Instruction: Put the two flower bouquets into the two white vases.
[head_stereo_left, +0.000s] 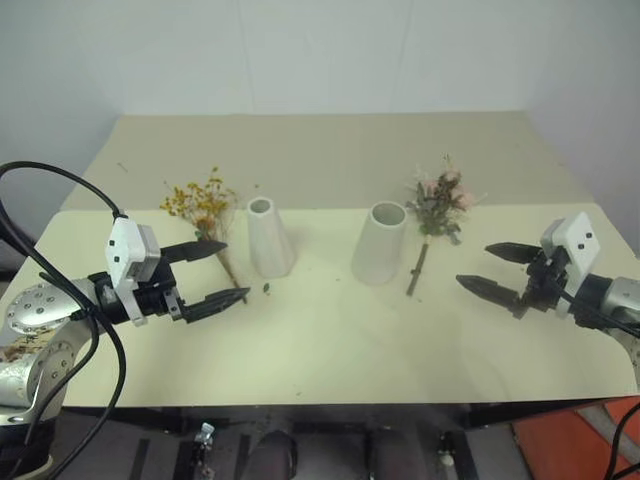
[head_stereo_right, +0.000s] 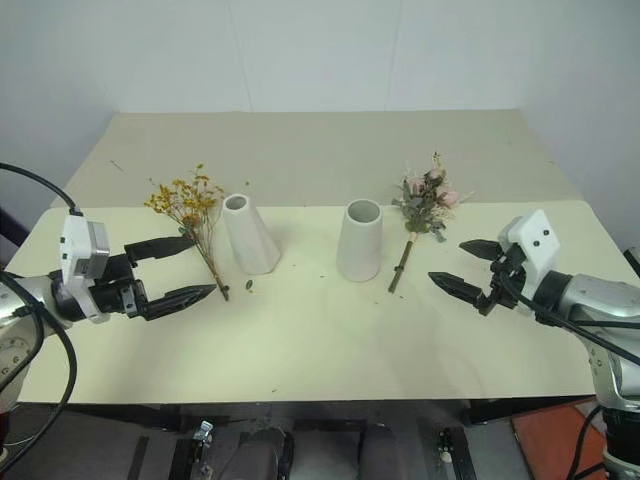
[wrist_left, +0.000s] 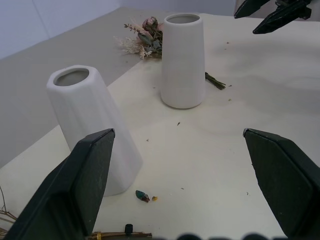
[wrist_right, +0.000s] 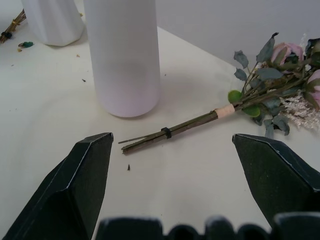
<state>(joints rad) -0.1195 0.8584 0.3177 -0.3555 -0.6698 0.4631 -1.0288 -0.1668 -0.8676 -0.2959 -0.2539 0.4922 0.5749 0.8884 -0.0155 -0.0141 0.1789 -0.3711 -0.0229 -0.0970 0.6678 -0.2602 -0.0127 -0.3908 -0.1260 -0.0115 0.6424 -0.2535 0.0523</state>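
Near the tabletop's (head_stereo_left: 330, 340) right edge, hovering with fingers spread and empty: right gripper (head_stereo_left: 490, 268), facing the rose bouquet (head_stereo_left: 436, 215) lying stems-toward-front beside the wide vase (head_stereo_left: 380, 243); likewise left gripper (head_stereo_left: 218, 272), spread, reaching beside the yellow bouquet (head_stereo_left: 205, 215) and slim vase (head_stereo_left: 268, 238).

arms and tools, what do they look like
Both arms are silver metal with black joints and black cables looping off them. Each wrist carries a white boxy block. The left tool and right tool each have two black, tapered, pointed fingers.
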